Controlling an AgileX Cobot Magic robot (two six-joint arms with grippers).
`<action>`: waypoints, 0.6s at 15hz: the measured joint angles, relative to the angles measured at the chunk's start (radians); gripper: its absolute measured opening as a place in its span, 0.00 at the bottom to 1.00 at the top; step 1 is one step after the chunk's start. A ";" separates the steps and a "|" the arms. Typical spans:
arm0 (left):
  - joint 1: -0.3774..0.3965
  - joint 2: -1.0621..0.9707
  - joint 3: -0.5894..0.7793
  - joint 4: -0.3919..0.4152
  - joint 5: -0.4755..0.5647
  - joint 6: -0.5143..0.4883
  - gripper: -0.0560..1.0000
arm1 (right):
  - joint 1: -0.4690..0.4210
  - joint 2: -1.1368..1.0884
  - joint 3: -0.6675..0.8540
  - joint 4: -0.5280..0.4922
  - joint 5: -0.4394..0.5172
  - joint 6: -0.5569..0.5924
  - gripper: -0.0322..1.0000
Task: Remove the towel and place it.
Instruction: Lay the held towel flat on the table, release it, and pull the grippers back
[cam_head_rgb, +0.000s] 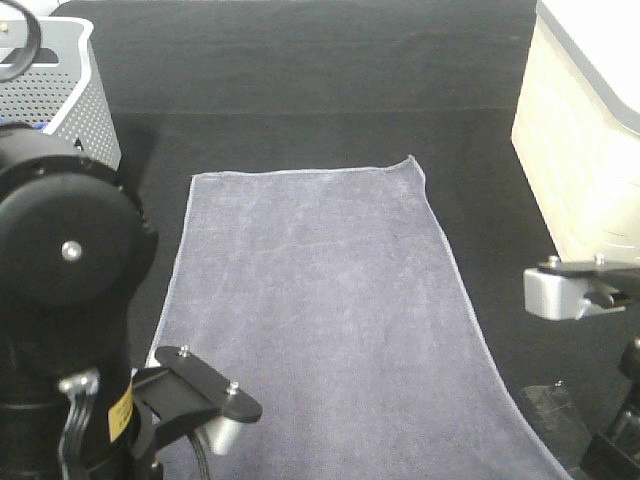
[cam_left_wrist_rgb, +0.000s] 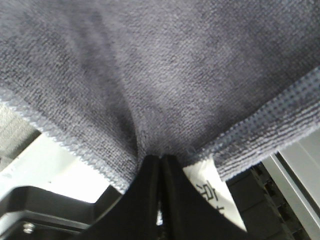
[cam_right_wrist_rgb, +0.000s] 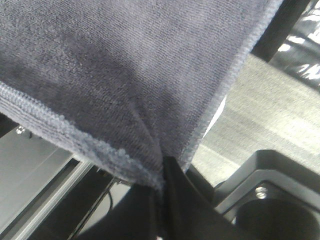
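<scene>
The slate-grey plush towel (cam_head_rgb: 320, 310) lies spread lengthwise over the black table, its far edge flat, its near end running to the front of the high view. My left gripper (cam_left_wrist_rgb: 160, 162) is shut on the towel's near corner (cam_left_wrist_rgb: 165, 90), next to a white label (cam_left_wrist_rgb: 207, 182). My right gripper (cam_right_wrist_rgb: 162, 167) is shut on the other near corner of the towel (cam_right_wrist_rgb: 120, 75), right at the stitched hem. In the high view both sets of fingertips are hidden below the frame edge; only the arm bodies show.
A grey perforated basket (cam_head_rgb: 60, 85) stands at the back left. A cream-white basket (cam_head_rgb: 580, 140) stands at the back right. The black table (cam_head_rgb: 300, 70) extends behind the towel. The left arm's black body (cam_head_rgb: 65, 260) fills the front left.
</scene>
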 joint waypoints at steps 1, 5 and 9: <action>-0.007 -0.001 0.000 0.000 0.000 -0.026 0.05 | 0.000 0.000 0.008 0.004 -0.001 0.000 0.03; -0.009 -0.001 0.000 0.026 0.009 -0.091 0.21 | 0.000 0.000 0.011 0.002 -0.020 0.001 0.11; -0.009 -0.001 0.000 0.036 0.018 -0.104 0.68 | 0.000 0.000 0.011 0.037 -0.021 0.001 0.62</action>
